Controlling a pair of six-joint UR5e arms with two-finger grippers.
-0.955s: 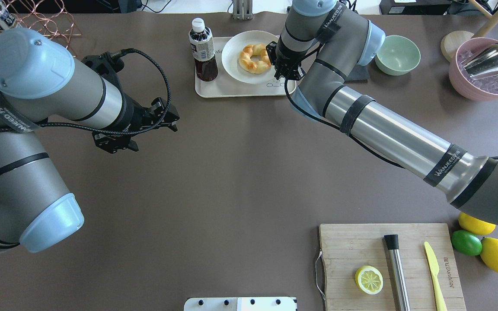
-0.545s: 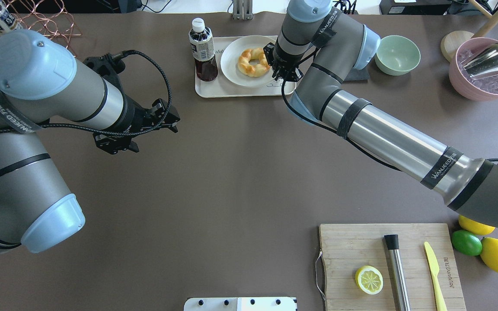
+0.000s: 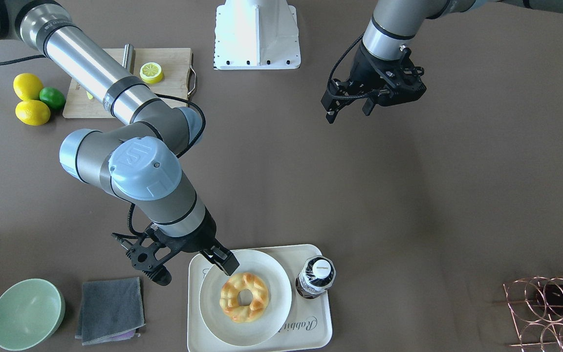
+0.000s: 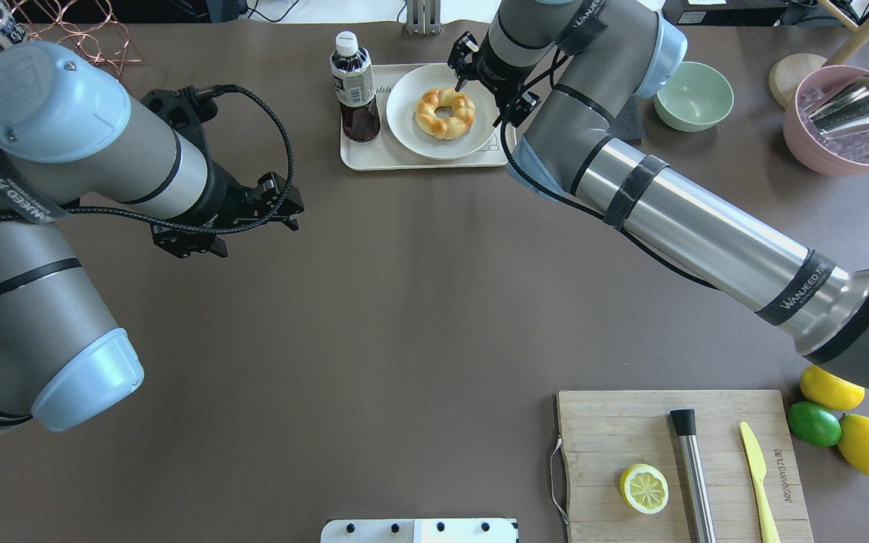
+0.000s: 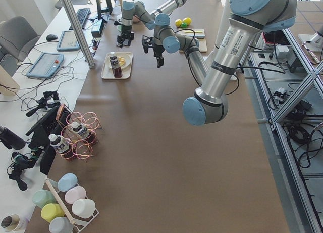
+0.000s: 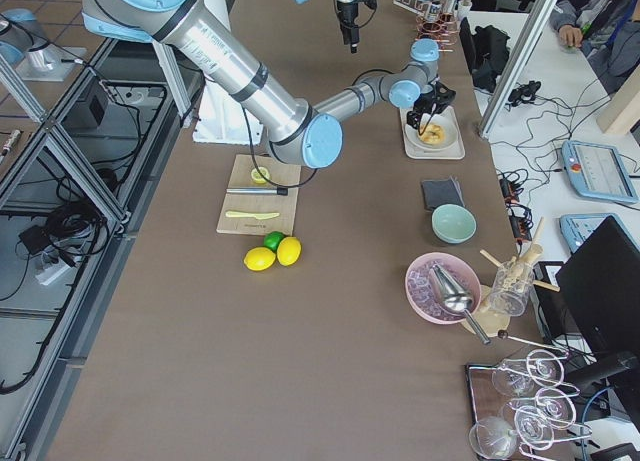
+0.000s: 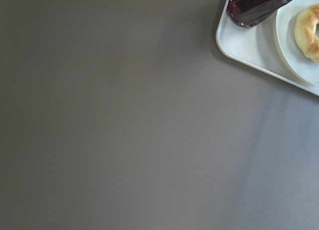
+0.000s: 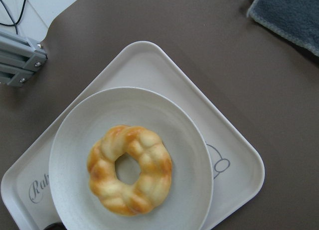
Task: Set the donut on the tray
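Golden-brown donut point(image 3: 244, 297) lies on the plate point(image 3: 281, 286) on the tray point(image 3: 321, 320) — right gripper point(image 3: 194, 268) over its rim, jaws wide, empty.

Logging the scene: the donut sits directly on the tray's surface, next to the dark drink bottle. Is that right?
Not quite. The donut rests on a round white plate, and that plate sits on the tray, next to the dark drink bottle. The right wrist-mounted view shows the plate under the donut.
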